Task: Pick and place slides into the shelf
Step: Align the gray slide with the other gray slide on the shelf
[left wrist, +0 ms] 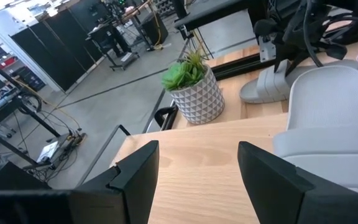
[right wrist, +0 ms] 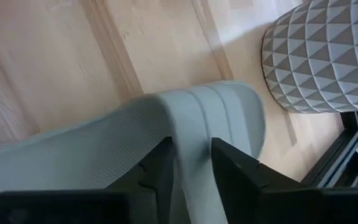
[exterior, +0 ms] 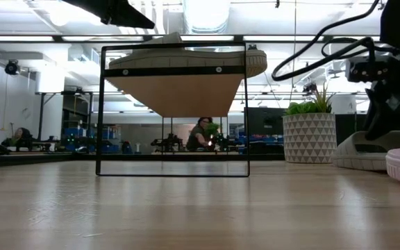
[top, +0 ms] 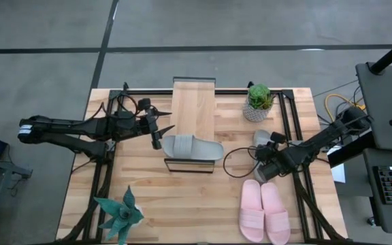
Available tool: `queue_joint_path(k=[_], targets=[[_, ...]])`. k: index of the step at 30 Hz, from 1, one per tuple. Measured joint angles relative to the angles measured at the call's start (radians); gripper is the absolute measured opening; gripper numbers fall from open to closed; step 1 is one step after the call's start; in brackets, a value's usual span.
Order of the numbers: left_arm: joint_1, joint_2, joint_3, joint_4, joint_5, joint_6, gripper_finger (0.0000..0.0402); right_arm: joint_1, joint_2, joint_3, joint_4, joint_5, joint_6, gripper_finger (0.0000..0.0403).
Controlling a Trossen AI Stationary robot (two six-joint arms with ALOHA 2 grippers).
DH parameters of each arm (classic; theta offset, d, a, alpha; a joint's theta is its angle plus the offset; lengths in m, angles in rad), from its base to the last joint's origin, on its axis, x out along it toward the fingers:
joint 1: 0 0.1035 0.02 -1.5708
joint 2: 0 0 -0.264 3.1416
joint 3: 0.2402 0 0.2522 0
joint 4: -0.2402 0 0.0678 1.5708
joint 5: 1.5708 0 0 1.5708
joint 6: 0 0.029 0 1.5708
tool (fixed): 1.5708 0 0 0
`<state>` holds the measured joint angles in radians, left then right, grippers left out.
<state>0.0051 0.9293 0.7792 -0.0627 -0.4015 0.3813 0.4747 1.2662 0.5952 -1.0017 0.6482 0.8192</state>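
High view: one grey slide (top: pixel 192 148) lies across the near end of the shelf (top: pixel 194 102); left gripper (top: pixel 160 127) just beside it, fingers spread wide, empty — right gripper (right wrist: pixel 190 163) pinches the second grey slide's strap (right wrist: pixel 185 118) near the planter (top: pixel 258 102); pink pair (top: pixel 264 211) at near right

The scene is evenly and brightly lit from ceiling strip lights (exterior: pixel 207 14), seen glaring white in the low view. Only soft, short shadows are cast on the bench (top: pixel 148 190). The near bench surface is blurred in the low view. Little motion blur is shown across the right wrist view, where a patterned pot (right wrist: pixel 328 56) is clear.
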Motion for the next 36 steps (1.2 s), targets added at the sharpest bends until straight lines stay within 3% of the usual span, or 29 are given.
queue_joint_path(k=[10, 20, 36], targets=[[0.0, 0.006, -0.001, -0.007, 0.0, 0.0, 0.0204, 0.0, -0.001, -0.052, 0.116, -0.03, 0.0, 0.0014], [0.0, 0.006, -0.001, -0.007, 0.0, 0.0, 0.0204, 0.001, -0.001, -0.005, 0.142, 0.044, -0.019, 0.0009], [0.0, 0.006, -0.001, -0.007, 0.0, 0.0, 0.0204, 0.001, -0.008, 0.207, 0.081, 0.116, -0.259, 0.0009]])
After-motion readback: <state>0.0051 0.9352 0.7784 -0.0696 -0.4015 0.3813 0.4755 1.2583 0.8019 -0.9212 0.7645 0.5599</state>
